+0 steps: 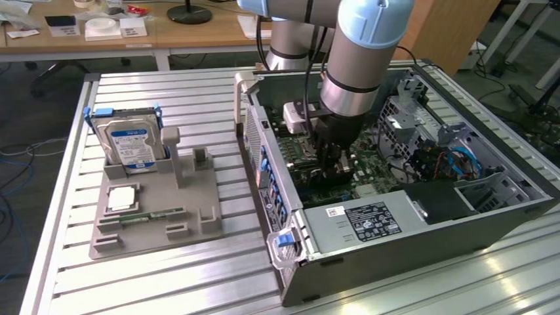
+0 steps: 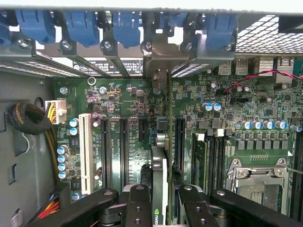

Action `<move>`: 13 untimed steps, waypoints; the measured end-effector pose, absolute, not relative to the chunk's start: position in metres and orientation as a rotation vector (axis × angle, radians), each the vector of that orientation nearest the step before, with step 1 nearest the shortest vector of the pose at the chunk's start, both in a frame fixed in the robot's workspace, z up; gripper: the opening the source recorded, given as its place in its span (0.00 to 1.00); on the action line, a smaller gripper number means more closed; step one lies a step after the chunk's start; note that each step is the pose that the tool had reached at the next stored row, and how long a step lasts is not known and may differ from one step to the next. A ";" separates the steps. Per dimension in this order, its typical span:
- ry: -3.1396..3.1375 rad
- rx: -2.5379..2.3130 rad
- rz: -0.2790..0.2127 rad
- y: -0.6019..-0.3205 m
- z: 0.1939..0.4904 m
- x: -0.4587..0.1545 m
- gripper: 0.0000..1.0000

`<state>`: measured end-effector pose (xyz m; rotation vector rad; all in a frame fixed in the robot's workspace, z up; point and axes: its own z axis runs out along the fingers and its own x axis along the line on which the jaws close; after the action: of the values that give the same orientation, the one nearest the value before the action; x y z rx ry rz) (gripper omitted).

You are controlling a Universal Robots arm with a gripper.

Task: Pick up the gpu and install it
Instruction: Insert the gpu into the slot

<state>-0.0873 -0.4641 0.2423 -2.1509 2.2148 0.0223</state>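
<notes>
inside the case [image 1: 490,216], the claw [image 2: 163,198] grips the gpu [image 2: 160,175] upright

Silver arm [image 1: 350,72], pale blue joint caps, black hand [image 2: 161,198] (screwed links), black cable

An open computer case [image 1: 420,223] is set on the worktop [image 1: 175,275], toward the exterior view's right. A parts holder [image 1: 157,210] is placed at its left, with a hard drive [image 1: 131,144] stood upright in it. Inside the case, the gpu [image 2: 161,189] is held edge-on over the motherboard [image 2: 137,118], between the jaws.
</notes>
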 end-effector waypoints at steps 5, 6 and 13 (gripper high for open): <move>2.215 -2.150 0.023 -0.464 0.242 -0.087 0.39; 2.215 -2.151 0.022 -0.464 0.242 -0.087 0.39; 2.215 -2.151 0.022 -0.464 0.242 -0.087 0.58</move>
<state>-0.0873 -0.4641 0.2423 -2.1507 2.2148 0.0224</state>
